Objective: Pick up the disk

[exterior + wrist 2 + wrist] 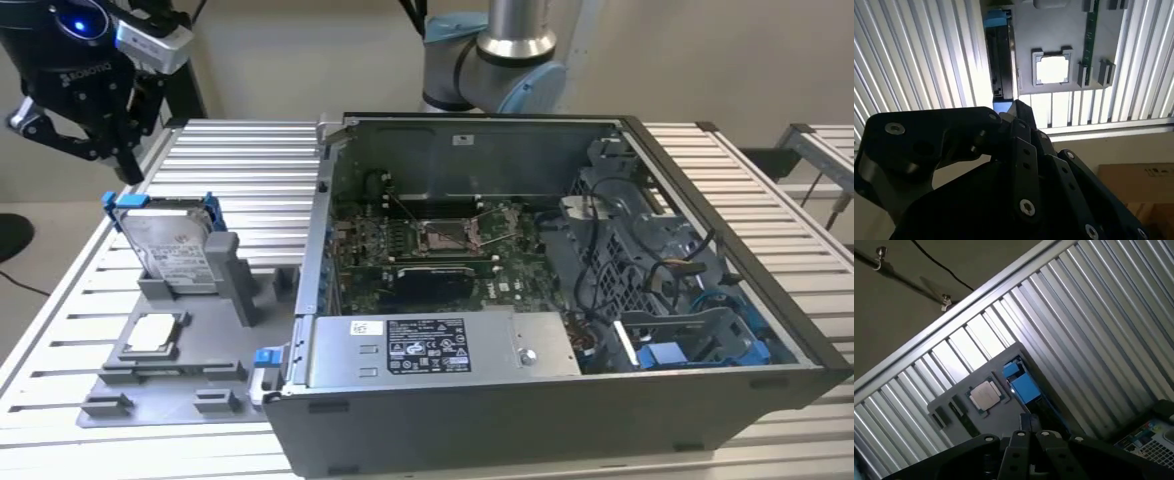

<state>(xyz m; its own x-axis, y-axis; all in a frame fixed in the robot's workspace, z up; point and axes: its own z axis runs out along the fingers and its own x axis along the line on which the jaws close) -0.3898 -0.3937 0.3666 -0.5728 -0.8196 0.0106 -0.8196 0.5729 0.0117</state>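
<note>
Not picked yet. The disk [171, 245] stands on edge in the grey holder [187, 375] on the desk [254, 150], beside the open computer case [534, 330]. My gripper [1027, 422] hangs above it, a small gap away. The fingers [1024, 420] look drawn narrow and hold nothing. Grasp and lift are left. In both wrist views the gripper body covers part of the disk; its blue carrier edge is what I can make out there.

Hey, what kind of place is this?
Probably a robotics lab bench for computer assembly: a robot arm stands behind an open computer case on a slatted metal table, with the disk standing in a grey fixture beside it.
</note>
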